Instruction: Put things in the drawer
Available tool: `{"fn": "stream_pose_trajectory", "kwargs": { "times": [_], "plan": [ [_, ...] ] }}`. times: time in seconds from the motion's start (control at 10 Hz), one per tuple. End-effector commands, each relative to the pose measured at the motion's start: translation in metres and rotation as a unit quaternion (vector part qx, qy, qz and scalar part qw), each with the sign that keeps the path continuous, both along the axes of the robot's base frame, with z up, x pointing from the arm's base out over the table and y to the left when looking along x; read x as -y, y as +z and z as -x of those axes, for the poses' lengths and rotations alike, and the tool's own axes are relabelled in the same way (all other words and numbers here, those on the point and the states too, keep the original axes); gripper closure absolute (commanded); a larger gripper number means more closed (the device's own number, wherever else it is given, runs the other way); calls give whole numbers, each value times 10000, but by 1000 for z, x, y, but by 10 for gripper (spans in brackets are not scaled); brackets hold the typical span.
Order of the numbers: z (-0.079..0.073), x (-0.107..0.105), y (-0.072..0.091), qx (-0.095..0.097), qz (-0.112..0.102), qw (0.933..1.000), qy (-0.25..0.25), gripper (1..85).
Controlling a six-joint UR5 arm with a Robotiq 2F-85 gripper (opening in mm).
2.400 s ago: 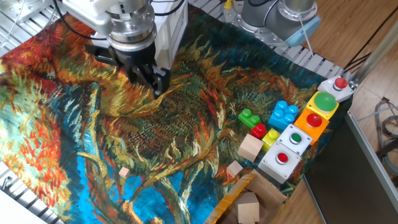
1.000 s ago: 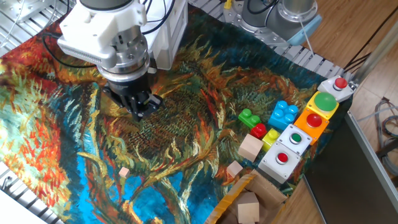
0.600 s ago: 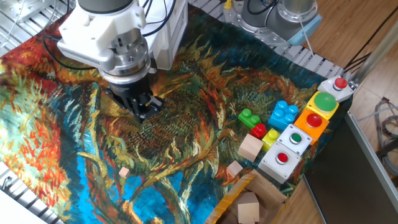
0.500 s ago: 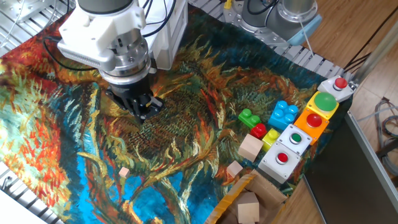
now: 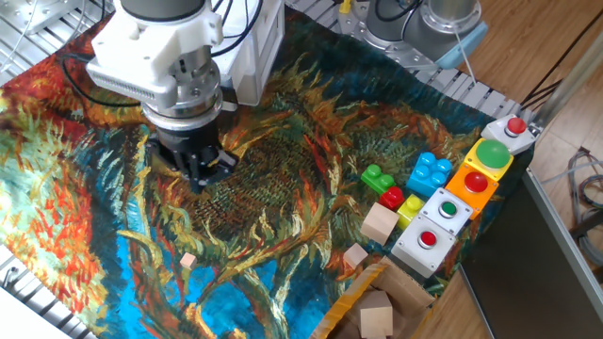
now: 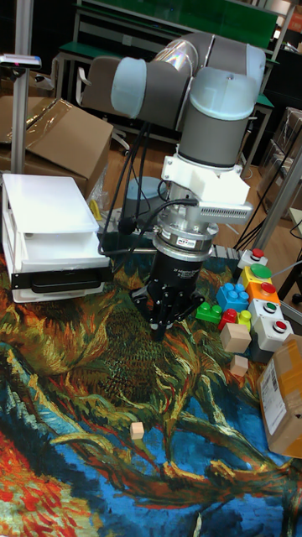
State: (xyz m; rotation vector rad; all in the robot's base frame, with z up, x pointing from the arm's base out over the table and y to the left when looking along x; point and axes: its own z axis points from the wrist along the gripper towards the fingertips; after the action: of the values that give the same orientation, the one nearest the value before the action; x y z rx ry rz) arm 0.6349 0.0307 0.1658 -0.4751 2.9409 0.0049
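Observation:
A tiny pale wooden cube [image 5: 188, 261] lies alone on the painted cloth near the front left; in the tall fixed view the cube [image 6: 137, 430] sits below the gripper. My gripper [image 5: 200, 171] hangs over the cloth well behind the cube, apart from it, and points down. Its dark fingers look closed together with nothing between them, as the gripper [image 6: 161, 323] also shows in the tall view. The white plastic box stands at the back left, with the drawer [image 6: 59, 281] showing as a dark-edged band along its front. I cannot tell how far it is pulled out.
Two larger wooden blocks [image 5: 380, 224] [image 5: 355, 256] lie at the right, next to coloured toy bricks [image 5: 431, 173] and a row of button boxes [image 5: 476, 179]. A brown cardboard box [image 5: 372, 311] holding another block stands at the front edge. The arm hides part of the white box [image 5: 256, 47].
The gripper has moved from beside the white box leftward and toward the front, lower over the cloth and closer to the tiny cube. The cube and blocks have not moved.

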Motion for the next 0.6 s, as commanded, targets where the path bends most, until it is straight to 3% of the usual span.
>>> {"fn": "stream_pose_trajectory", "kwargs": {
  "times": [0.0, 0.1, 0.2, 0.3, 0.4, 0.5],
  "plan": [
    [-45, -6, -25, 139, -86, 9994, 297, 500],
    [-65, -3, -44, 148, -38, 9991, 388, 497],
    [-70, -1, -51, 139, -36, 9993, 358, 497],
    [-67, 3, -45, 159, 1, 9994, 305, 497],
    [-61, -1, -46, 26, -120, 9998, 158, 487],
    [-59, 0, -46, -14, -99, 9999, 106, 457]
  ]
}}
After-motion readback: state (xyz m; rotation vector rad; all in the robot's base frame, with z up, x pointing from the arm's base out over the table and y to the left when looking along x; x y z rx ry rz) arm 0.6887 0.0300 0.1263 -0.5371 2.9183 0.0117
